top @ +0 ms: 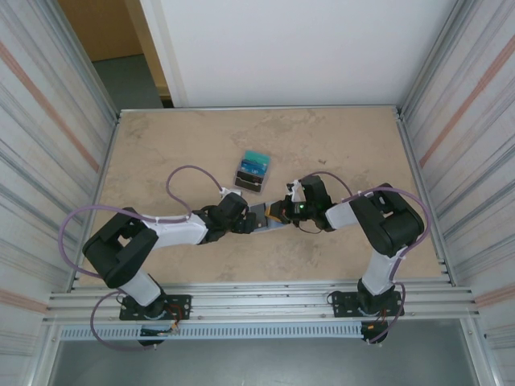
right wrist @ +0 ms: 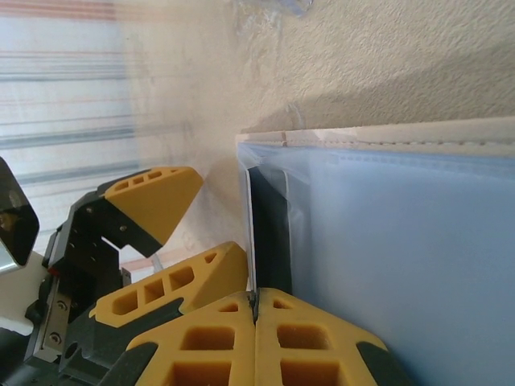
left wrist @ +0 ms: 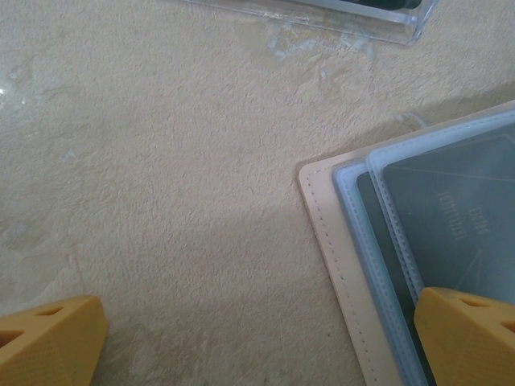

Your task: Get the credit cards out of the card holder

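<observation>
— While the card holder (top: 261, 215) is being seen lying open on the counter (top: 161, 153), between the two arms, how is the left tool (left wrist: 259, 322) being held?

— It is being held wide, its fingers (left wrist: 50, 342) being spread far apart. One finger is being shown over the holder's pale blue inner side; whether contact is being made cannot be told.

— And the right tool (right wrist: 255, 305)?

— Its fingers are being pressed together at the holder's edge. A thin pale edge is being seen running into the seam between them, just beside a dark card (right wrist: 269, 233). Whether a card or a sleeve is being pinched cannot be told.

— Where are the credit cards (top: 254, 163) being found?

— Teal and blue ones are being seen stacked in a clear box (left wrist: 378, 24), which is lying on the counter just beyond the holder, apart from it. The dark card is being shown inside a pale blue sleeve of the holder.
</observation>
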`<control>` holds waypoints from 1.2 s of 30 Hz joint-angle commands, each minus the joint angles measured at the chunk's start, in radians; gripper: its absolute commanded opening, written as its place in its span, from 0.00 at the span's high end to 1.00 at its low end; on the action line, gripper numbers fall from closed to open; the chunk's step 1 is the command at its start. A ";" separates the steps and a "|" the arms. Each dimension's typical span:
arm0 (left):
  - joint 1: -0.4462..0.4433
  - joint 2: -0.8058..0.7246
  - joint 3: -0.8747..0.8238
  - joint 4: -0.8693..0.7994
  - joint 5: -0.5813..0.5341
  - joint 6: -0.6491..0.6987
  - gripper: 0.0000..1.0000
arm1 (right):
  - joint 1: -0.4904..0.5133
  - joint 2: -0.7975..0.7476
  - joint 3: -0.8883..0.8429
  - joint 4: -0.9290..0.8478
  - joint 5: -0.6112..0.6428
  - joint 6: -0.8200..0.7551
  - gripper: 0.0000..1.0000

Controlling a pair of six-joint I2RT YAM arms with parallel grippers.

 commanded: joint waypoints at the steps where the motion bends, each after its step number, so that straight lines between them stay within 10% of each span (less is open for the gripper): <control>1: -0.008 0.023 0.009 -0.049 -0.009 -0.003 0.01 | -0.013 -0.036 -0.012 -0.020 -0.003 -0.030 0.95; 36: -0.014 0.011 0.111 -0.028 0.080 0.118 0.01 | -0.045 -0.080 -0.030 -0.130 0.029 -0.086 0.95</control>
